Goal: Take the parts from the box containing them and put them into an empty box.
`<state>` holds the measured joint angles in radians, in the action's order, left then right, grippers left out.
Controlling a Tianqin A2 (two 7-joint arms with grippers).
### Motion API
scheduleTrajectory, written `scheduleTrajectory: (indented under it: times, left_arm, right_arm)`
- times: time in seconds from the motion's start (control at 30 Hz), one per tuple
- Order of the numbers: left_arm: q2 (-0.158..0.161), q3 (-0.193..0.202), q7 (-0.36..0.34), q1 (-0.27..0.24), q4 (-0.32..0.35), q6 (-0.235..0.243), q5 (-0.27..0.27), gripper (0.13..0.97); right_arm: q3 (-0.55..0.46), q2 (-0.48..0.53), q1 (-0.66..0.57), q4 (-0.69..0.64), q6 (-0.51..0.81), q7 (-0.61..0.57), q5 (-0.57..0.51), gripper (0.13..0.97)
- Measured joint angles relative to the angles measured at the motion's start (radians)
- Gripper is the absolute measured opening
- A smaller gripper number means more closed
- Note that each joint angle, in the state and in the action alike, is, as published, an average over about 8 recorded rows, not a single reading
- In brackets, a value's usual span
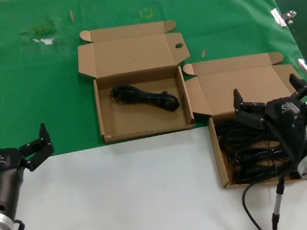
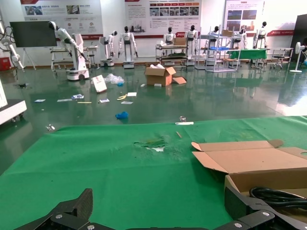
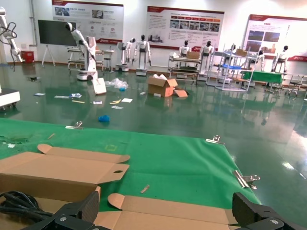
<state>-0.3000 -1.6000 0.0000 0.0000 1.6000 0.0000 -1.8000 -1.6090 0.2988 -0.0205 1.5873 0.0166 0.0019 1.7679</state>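
Cardboard box of parts [image 1: 221, 165] under spread-fingered right gripper [image 1: 270, 98], left gripper [image 1: 37, 148] agape over table edge.

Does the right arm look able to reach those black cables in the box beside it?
Probably yes: the right gripper hangs open right above the cables, and their box has its lid folded back.

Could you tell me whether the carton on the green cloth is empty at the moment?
Not empty: the carton holds one coiled black cable.
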Motion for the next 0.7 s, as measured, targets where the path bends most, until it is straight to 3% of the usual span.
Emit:
scheduleTrajectory:
  times: [0.7]
  left_arm:
    - [0.000, 0.000, 0.000, 0.000, 0.000, 0.000, 0.000, 0.966]
  right_arm:
    - [0.000, 0.000, 0.000, 0.000, 0.000, 0.000, 0.000, 0.966]
